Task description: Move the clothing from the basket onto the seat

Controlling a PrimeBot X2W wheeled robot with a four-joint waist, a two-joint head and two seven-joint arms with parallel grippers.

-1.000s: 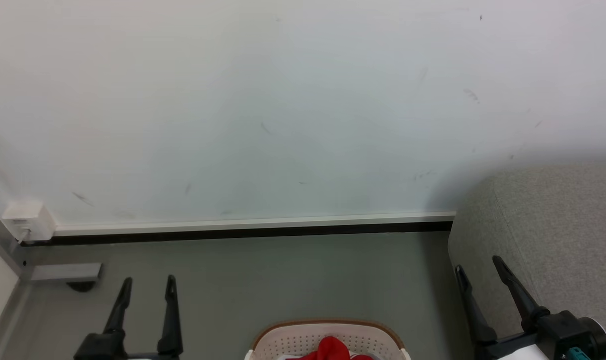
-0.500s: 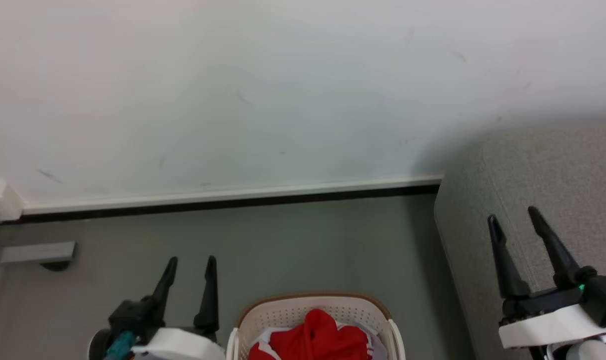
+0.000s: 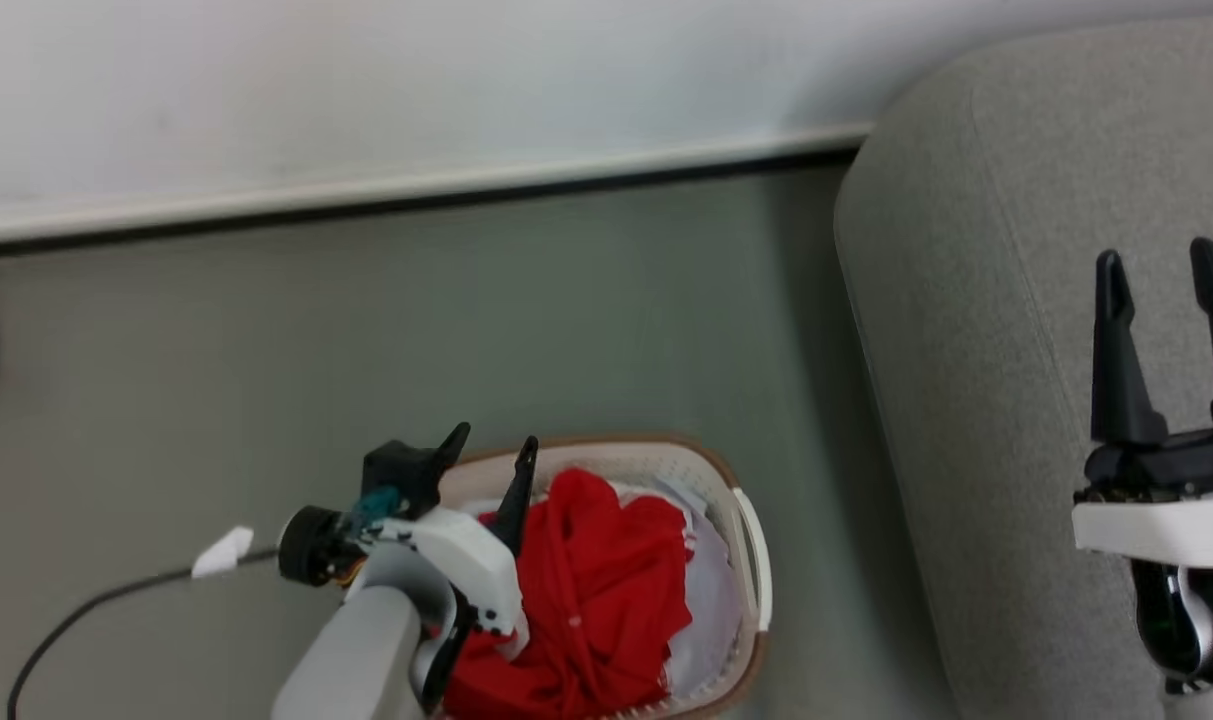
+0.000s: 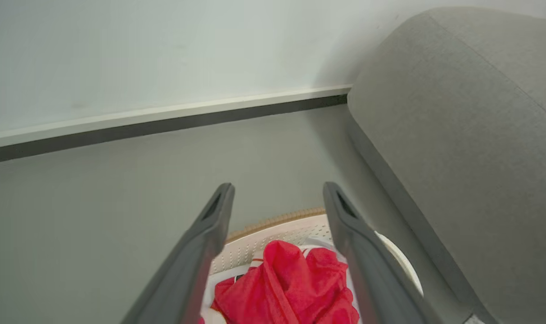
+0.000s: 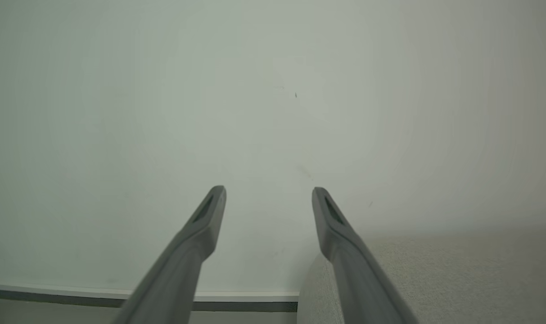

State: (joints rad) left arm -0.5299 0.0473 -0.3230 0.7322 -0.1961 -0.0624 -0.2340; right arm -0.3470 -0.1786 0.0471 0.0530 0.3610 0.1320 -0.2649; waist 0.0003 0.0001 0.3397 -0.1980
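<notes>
Pale wall (image 3: 366, 80) runs across the back, meeting the grey-green floor (image 3: 366, 330) along a white skirting board (image 3: 416, 190) with a dark strip under it. To my right the seat (image 3: 976, 350), big, light grey and round-edged, stands against that wall with nothing lying on the part I can see. The basket (image 3: 756, 545) sits on the floor just beside the seat's front edge. It is cream with a tan rim, and its white side handle faces the seat. All of the clothing (image 3: 596, 590) lies inside it in a crumpled red heap with white fabric showing along the side nearer the seat; none of it is on the seat. My left gripper (image 3: 496, 440) hangs over the basket's far left rim with its two dark fingers spread wide and nothing between them. From my left wrist the red heap shows low between the fingers, apart from them. My right gripper (image 3: 1156, 255) is poised over the seat, fingers pointing toward the wall, likewise wide apart and empty. A thin dark cable (image 3: 86, 610) trails across the floor to my left, ending at the left wrist.
</notes>
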